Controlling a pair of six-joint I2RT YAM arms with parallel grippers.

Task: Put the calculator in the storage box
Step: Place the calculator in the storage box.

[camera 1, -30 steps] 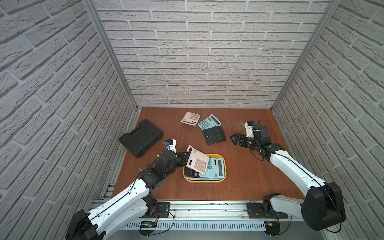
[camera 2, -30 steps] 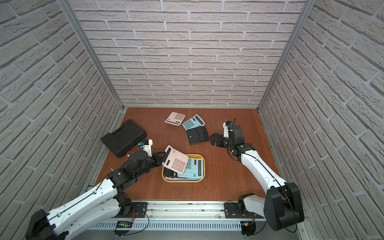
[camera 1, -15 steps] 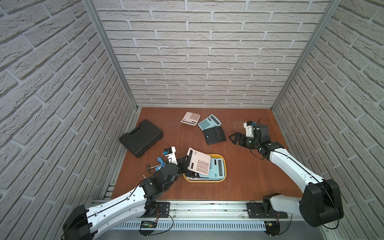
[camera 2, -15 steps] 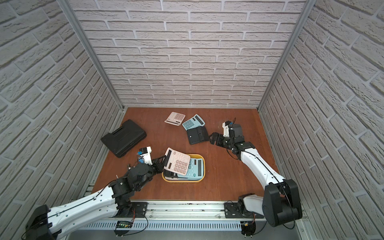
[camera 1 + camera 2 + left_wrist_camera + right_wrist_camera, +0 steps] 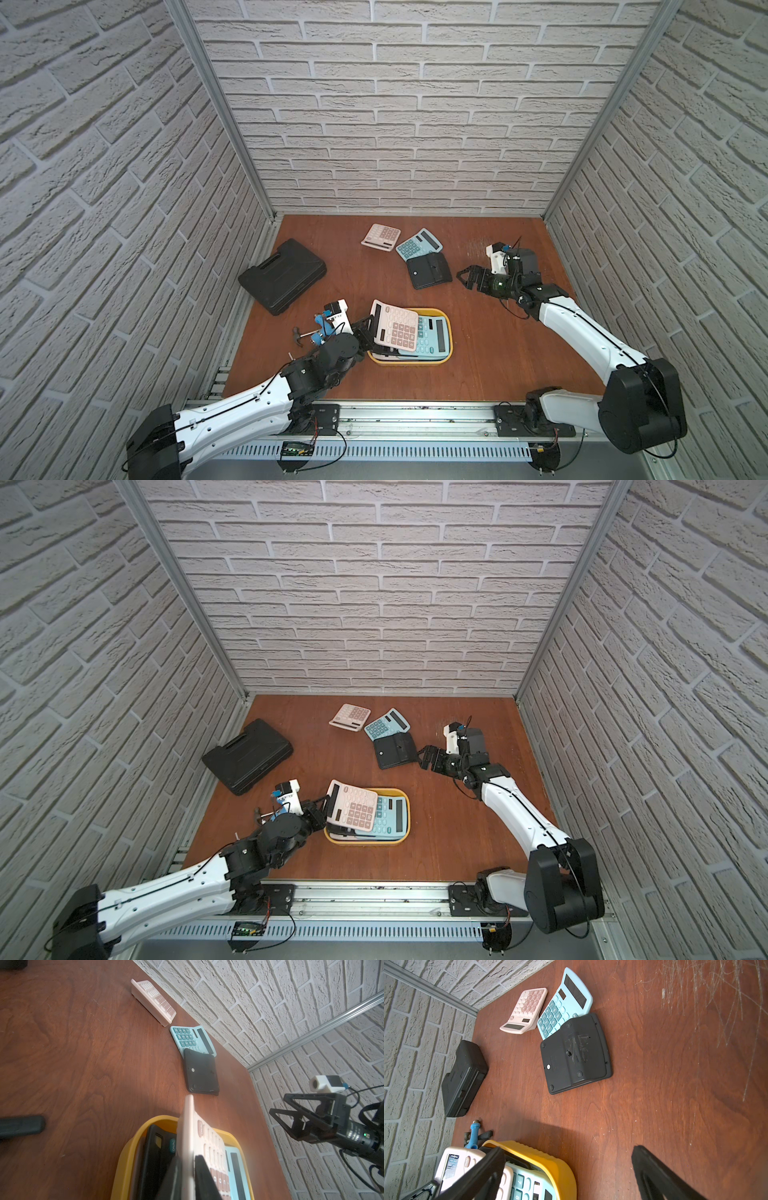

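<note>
Pinching pink calculator, left tool slants it along storage box, display end up; right tool wide.

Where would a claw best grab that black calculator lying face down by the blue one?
Probably by its free edge facing the open right claw, pinched from that side. The black calculator lies back up, its far edge overlapping the blue calculator, but the other sides look free.

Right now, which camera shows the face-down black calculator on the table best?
The right wrist view: the black calculator lies large and sharp there, back up, its feet and scuffed label plain, its edge over the blue calculator. Both top views show it small; the left wrist view shows it far and foreshortened.
</note>
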